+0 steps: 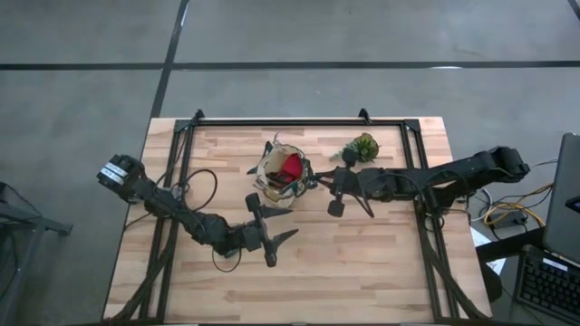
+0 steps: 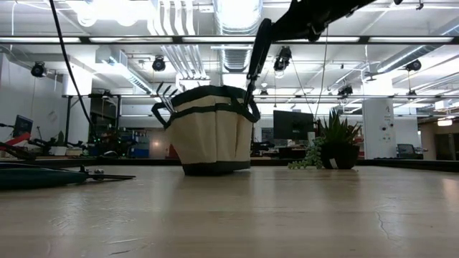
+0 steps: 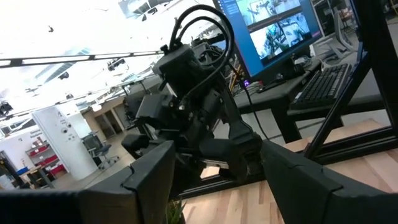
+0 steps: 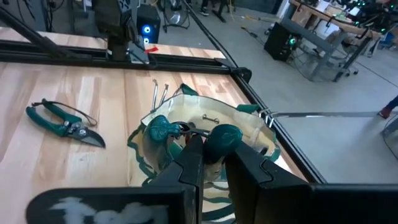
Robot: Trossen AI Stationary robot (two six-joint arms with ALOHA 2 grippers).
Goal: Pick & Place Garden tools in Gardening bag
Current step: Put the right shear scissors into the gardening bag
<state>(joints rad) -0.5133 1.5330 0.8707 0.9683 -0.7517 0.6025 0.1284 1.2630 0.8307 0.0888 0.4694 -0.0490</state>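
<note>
The gardening bag [image 1: 283, 174], tan with dark green trim, stands upright on the table's middle; a red piece [image 1: 290, 167] and rake tines [image 4: 158, 92] show in it. My right gripper [image 1: 314, 180] hovers over the bag's right rim, shut on a teal-handled garden tool [image 4: 224, 138]. A green-handled pruning shear [image 4: 62, 121] lies flat on the wood, left of and nearer than the bag [image 2: 211, 129]. My left gripper [image 1: 292, 219] hangs open on the bag's near side with nothing between its fingers. My right gripper pinches the tool just below its rounded teal handle end [image 4: 219, 149] between its two fingers. The fingers come from the table's right, slanting slightly down, across the tool. The tool [image 2: 257, 61] hangs steeply, its lower end inside the bag's right rim, hidden by the wall.
A small green plant [image 1: 360, 148] stands far right of the bag, just behind my right arm. A black frame rail [image 1: 299, 121] runs along the table's far edge. Bare wood lies along the table's near side.
</note>
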